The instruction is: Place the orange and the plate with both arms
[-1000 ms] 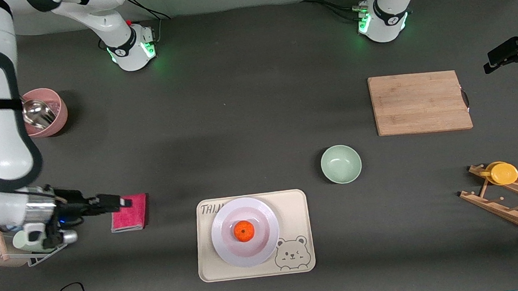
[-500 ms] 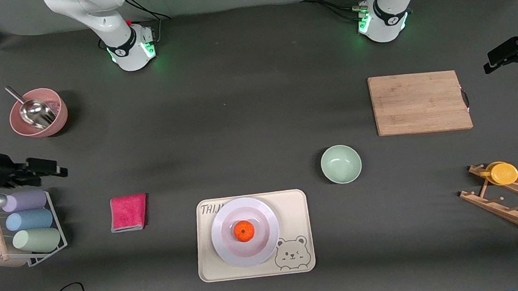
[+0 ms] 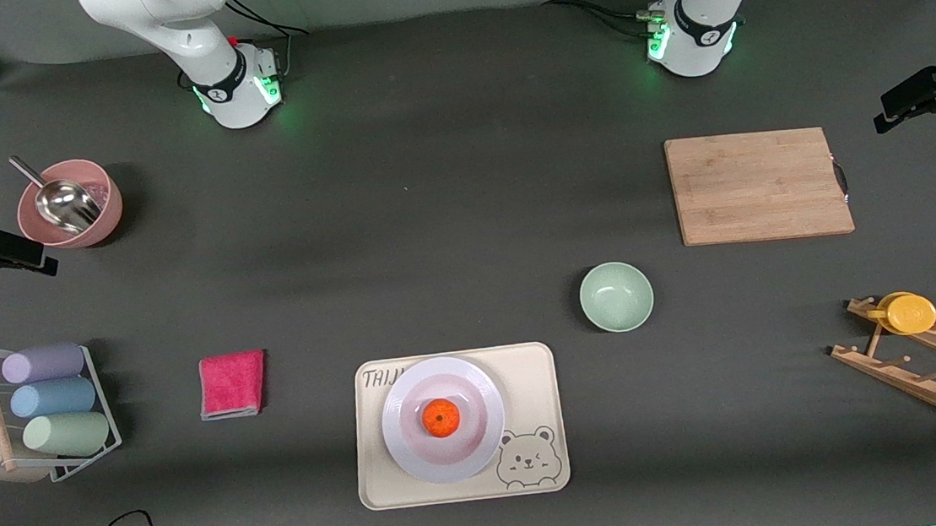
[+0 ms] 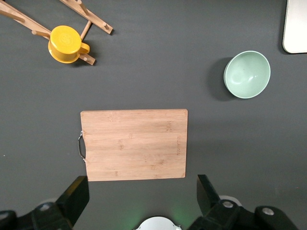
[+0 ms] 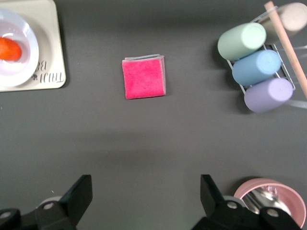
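Observation:
The orange [image 3: 440, 418] sits in the middle of the pale plate [image 3: 414, 454]. The plate rests on the cream bear tray [image 3: 529, 376], near the table's front-camera edge. The right wrist view shows the orange [image 5: 8, 49], the plate [image 5: 24, 72] and the tray [image 5: 50, 72] at its edge. My right gripper [image 3: 31, 257] is open and empty over the table's edge at the right arm's end, beside the pink bowl [image 3: 104, 214]; its own view shows it wide open [image 5: 145, 191]. My left gripper [image 3: 887, 112] is open and empty [image 4: 141, 191] over the table's edge at the left arm's end.
A mint-green bowl [image 3: 616, 297] and a wooden cutting board [image 3: 758, 185] lie toward the left arm's end. A wooden rack [image 3: 935, 375] holds a yellow cup [image 3: 910, 313]. A pink cloth [image 3: 232, 384] and a wire rack of pastel cups [image 3: 48, 401] lie toward the right arm's end.
My right arm has drawn back from beside the pink cloth to the table's edge by the pink bowl, uncovering the cup rack. The orange, the plate and the left arm have not moved.

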Action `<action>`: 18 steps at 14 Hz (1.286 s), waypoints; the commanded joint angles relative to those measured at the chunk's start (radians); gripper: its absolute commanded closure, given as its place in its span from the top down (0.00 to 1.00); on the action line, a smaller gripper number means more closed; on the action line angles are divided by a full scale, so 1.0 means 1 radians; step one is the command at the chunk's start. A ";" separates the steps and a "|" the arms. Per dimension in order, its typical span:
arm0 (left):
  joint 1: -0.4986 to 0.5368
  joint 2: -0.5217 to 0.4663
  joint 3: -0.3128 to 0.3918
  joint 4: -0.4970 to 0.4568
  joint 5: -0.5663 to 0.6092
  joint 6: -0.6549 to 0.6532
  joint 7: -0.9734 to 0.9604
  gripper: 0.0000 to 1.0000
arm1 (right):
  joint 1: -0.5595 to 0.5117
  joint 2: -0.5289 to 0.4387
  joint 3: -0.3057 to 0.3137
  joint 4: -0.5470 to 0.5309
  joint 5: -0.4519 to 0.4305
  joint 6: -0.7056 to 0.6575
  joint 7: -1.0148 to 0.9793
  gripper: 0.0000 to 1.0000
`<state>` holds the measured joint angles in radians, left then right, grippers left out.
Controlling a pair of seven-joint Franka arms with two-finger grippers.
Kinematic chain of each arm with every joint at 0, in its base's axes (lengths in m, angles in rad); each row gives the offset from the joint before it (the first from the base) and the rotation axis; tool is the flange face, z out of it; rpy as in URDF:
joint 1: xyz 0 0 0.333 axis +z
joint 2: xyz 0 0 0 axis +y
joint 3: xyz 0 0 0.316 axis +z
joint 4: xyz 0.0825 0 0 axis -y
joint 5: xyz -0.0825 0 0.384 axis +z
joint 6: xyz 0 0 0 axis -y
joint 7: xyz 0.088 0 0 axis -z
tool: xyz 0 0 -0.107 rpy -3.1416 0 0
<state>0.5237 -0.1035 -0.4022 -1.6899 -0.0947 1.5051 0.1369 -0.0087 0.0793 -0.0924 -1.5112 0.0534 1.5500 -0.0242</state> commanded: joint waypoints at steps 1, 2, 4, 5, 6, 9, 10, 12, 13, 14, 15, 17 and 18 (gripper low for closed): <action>-0.005 -0.002 0.005 0.010 -0.008 -0.003 0.012 1.00 | 0.007 -0.020 0.003 -0.030 -0.033 -0.015 0.064 1.00; -0.005 -0.002 0.005 0.010 -0.008 -0.003 0.012 1.00 | 0.007 -0.020 0.003 -0.030 -0.033 -0.007 0.064 1.00; -0.005 -0.001 0.005 0.010 -0.008 -0.002 0.012 1.00 | 0.012 -0.018 0.003 -0.031 -0.037 0.025 0.053 1.00; -0.005 -0.001 0.005 0.010 -0.008 -0.002 0.012 1.00 | 0.019 -0.015 0.003 -0.029 -0.037 0.025 0.053 1.00; -0.005 0.002 0.005 0.010 -0.008 -0.002 0.012 1.00 | 0.024 -0.010 0.003 -0.023 -0.038 0.024 0.050 1.00; -0.002 0.001 0.006 0.010 -0.007 -0.005 0.012 1.00 | 0.021 -0.004 0.003 -0.011 -0.037 0.012 0.049 1.00; -0.001 0.001 0.008 0.010 -0.007 -0.006 0.012 1.00 | 0.026 -0.006 0.003 -0.011 -0.037 0.009 0.049 1.00; -0.002 0.001 0.008 0.010 -0.008 -0.005 0.012 1.00 | 0.029 -0.007 0.003 -0.011 -0.037 0.007 0.053 1.00; -0.005 0.001 0.006 0.010 -0.008 -0.003 0.012 1.00 | 0.027 -0.007 0.003 -0.011 -0.037 0.007 0.053 1.00; -0.007 0.001 0.006 0.012 -0.008 0.001 0.012 1.00 | 0.029 -0.006 0.003 -0.011 -0.037 0.007 0.053 1.00; -0.007 0.001 0.005 0.010 -0.007 0.013 0.012 1.00 | 0.027 -0.006 0.003 -0.011 -0.037 0.007 0.053 1.00; -0.007 0.001 0.005 0.010 -0.005 0.011 0.012 1.00 | 0.027 -0.006 0.002 -0.011 -0.038 0.007 0.053 1.00; -0.007 -0.002 0.005 0.010 -0.005 0.009 0.012 1.00 | 0.027 -0.006 0.002 -0.012 -0.038 0.007 0.053 1.00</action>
<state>0.5237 -0.1024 -0.4007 -1.6900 -0.0949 1.5120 0.1369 0.0077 0.0781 -0.0881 -1.5296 0.0446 1.5714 -0.0033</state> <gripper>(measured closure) 0.000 0.000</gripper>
